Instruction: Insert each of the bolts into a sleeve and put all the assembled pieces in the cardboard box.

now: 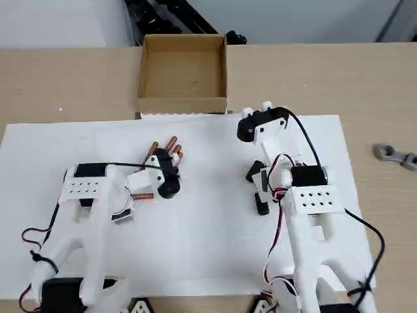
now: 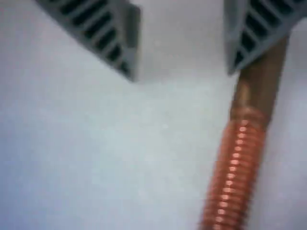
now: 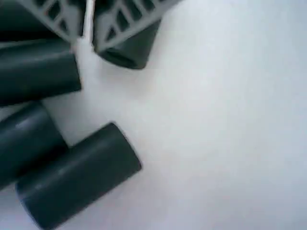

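High view, five bolts (image 1: 168, 147), one cardboard box (image 1: 141, 72), left claw (image 2: 181, 72) apart, right claw (image 3: 87, 40) together beside five sleeves (image 3: 76, 187).

Two white arms stand side by side, and the high view looks down on both. The left arm (image 1: 88, 195) rises from its base and bends at the elbow. Its forearm runs across toward the other arm and ends in a black wrist motor. The left claw (image 2: 180, 72) points downward with its jaws wide apart, and a broad gap separates its ribbed grey fingers (image 2: 103, 36). The right arm (image 1: 309, 208) stretches straight forward from its base, folds at the far end and turns its wrist back and down. The right claw (image 3: 88, 40) has its fingers (image 3: 122, 19) drawn together, with a thin slit between the tips.
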`<state>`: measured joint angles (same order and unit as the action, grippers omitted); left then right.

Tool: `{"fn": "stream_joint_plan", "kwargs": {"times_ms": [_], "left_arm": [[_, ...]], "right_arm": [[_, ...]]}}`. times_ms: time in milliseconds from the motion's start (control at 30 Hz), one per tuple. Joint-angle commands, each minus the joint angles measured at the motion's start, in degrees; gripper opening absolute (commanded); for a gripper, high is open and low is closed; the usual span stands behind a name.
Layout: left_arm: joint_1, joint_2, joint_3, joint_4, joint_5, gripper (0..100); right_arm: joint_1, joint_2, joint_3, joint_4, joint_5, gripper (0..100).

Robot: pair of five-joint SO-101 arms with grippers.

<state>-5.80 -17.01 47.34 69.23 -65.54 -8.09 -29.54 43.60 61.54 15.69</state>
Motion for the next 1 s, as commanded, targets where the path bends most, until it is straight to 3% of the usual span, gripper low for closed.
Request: {"fn": "stream_joint_plan", "kwargs": {"times_ms": [0, 167, 467, 733, 967], "left_arm": [[-1.49, -2.02, -3.82, -0.88, 1.05, 10], [-2.9, -1.67, -17.1, 12.57, -2.46, 13], [-2.02, -1.67, -18.24, 15.12, -6.51, 14], [0.26, -1.41, -20.79, 14.77, -9.32, 26], [0.44, 13.45, -24.04, 10.9, -10.64, 26]], "right_arm": [[0.22, -2.68, -1.41, 0.04, -0.26, 2.9], [0.22, -2.68, -1.41, 0.04, -0.26, 2.9], [0.22, -2.68, -1.41, -0.04, -0.26, 2.9], [0.22, -2.33, -1.41, -0.4, -0.26, 2.9], [0.22, -2.59, -1.41, 0.04, -0.26, 2.9]]}}
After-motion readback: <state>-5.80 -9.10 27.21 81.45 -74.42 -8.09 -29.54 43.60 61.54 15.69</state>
